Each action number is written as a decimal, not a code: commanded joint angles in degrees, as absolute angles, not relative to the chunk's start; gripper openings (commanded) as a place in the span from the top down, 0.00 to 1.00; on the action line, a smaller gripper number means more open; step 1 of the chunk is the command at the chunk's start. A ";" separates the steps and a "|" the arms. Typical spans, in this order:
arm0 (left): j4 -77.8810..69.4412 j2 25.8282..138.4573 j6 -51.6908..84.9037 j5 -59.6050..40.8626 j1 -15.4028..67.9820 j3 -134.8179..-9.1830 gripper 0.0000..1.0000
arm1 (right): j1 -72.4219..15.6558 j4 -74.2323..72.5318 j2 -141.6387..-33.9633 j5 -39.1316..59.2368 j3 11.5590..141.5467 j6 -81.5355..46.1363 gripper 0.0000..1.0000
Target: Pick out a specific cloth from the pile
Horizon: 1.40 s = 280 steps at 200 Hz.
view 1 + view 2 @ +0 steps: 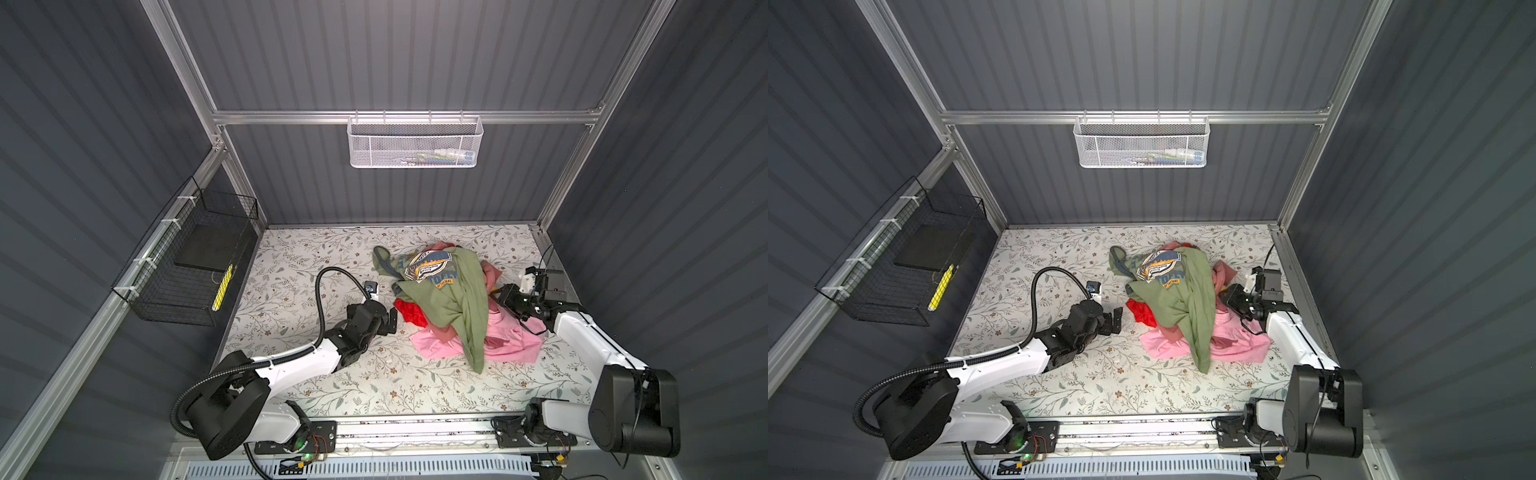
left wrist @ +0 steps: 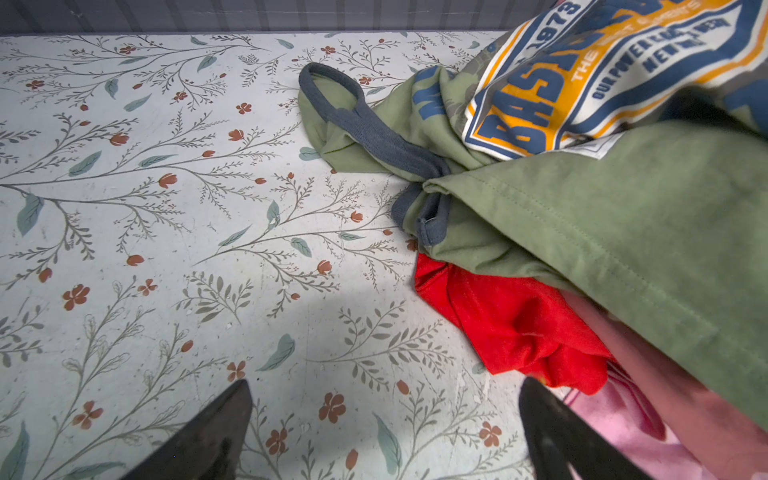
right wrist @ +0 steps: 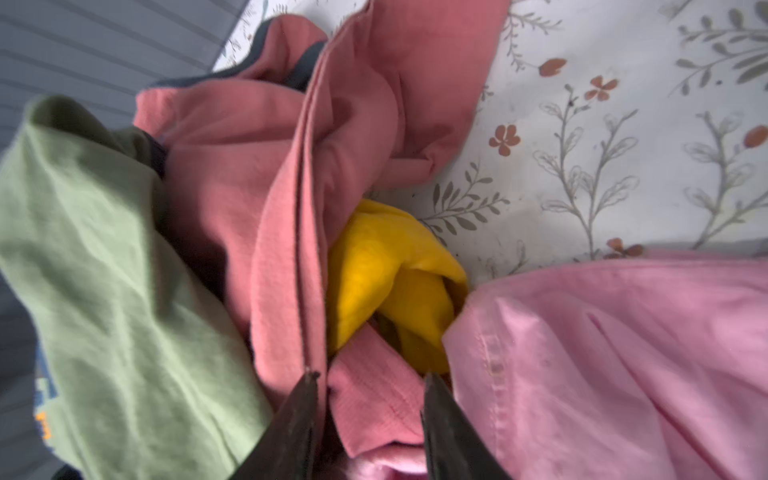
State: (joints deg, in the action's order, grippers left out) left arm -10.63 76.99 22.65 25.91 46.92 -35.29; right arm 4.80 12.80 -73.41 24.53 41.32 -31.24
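Folds of soft, creased salmon cloth [image 3: 370, 407] bunch between right fingers [image 3: 441, 428].

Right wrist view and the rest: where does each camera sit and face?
Both top views: high over the front, looking down at the table, pile, left arm and right arm.
Left wrist: low behind the open left gripper, facing the red cloth.
Right wrist: behind the right gripper, jaws astride a fold of the cloth.
Shared: both wrist views show the green T-shirt.

free: bench [image 1: 374, 390] bare lower centre of frame | obstacle: pile [image 1: 511, 332] right of centre, olive T-shirt [image 1: 461, 307] draped over top
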 commanded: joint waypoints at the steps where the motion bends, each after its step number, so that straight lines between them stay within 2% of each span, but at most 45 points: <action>1: -10.61 75.49 21.99 27.05 47.04 -34.97 0.00 | 4.26 17.03 -72.93 22.22 42.63 -27.60 0.56; 71: -10.55 75.86 22.24 27.12 47.08 -35.20 0.00 | 1.32 16.01 -79.60 22.66 45.38 -24.88 0.57; 106: -10.14 75.61 22.64 27.80 47.10 -35.02 0.00 | -1.59 15.38 -81.24 22.82 46.15 -24.65 0.74; 131: -9.26 75.03 22.41 28.46 47.11 -35.12 0.00 | -1.54 14.97 -80.33 21.54 46.14 -24.39 1.00; 174: -8.61 74.53 22.26 29.37 47.09 -34.96 0.00 | -1.50 14.80 -71.42 16.24 46.05 -23.39 1.00; 218: -8.79 76.26 22.41 28.52 47.19 -35.79 0.00 | -1.51 13.54 -64.47 16.88 46.52 -23.98 1.00; 280: -9.14 78.00 22.19 27.73 47.20 -36.91 0.00 | -1.58 17.40 -57.07 17.54 53.78 -23.42 1.00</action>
